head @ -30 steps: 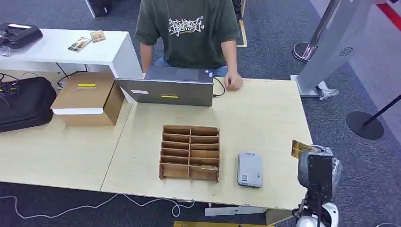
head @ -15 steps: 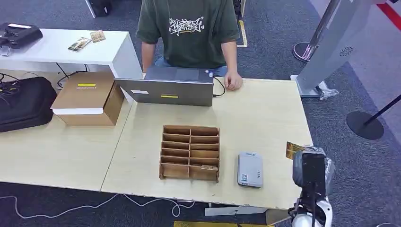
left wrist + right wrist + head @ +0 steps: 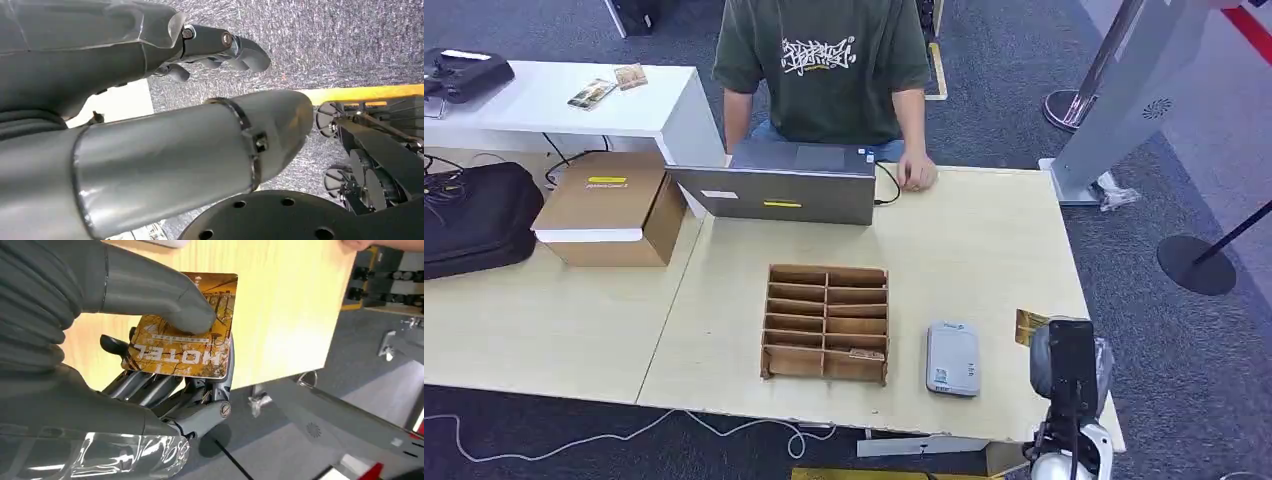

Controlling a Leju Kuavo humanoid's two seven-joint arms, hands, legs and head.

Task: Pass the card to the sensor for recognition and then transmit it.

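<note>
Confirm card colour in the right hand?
Golden yellow with a dark brown tree-like pattern and white "HOTEL" lettering on the card, pinched by the right hand. Clearest in the right wrist view.

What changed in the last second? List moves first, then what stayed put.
The right hand, holding the card, moved left over the table edge toward the card reader, keeping its hold. Reader, wooden organizer, laptop and the person's hand stayed put.
</note>
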